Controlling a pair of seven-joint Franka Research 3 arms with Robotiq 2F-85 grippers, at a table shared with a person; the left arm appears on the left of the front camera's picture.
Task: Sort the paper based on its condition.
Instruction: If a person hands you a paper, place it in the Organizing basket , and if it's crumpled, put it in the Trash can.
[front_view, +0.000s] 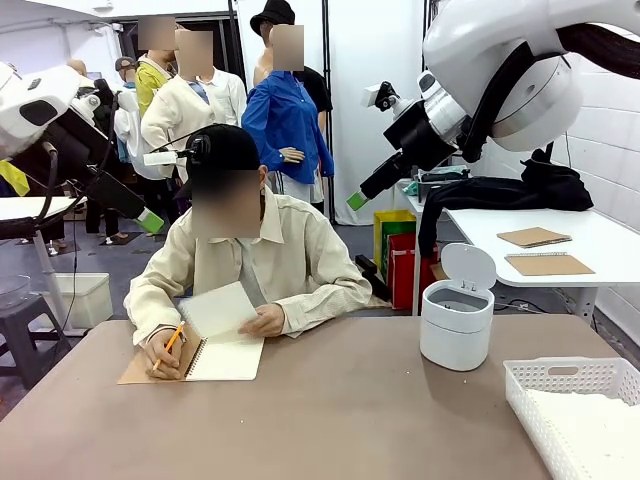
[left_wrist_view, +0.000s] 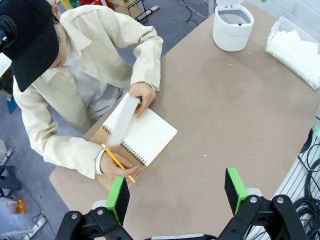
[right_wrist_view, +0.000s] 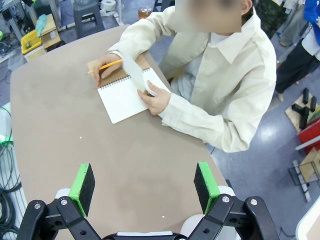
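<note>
White paper (front_view: 592, 428) lies in a white lattice tray (front_view: 560, 378) at the table's right front corner; this paper (left_wrist_view: 296, 42) also appears at the left wrist view's top right. A person at the far side holds a pencil (front_view: 172, 340) over an open spiral notebook (front_view: 230, 360) and lifts one white page (front_view: 218, 308) with the other hand. My left gripper (left_wrist_view: 176, 195) hangs open high above the table's near edge, nothing between its pads. My right gripper (right_wrist_view: 144, 187) is also open and empty, raised well above the table.
A white bin with a flip lid (front_view: 457, 325) stands on the table right of centre, close to the tray. The bare brown tabletop (front_view: 340, 420) stretches between the notebook and the bin. A side table (front_view: 560, 235) with brown notebooks stands behind at the right.
</note>
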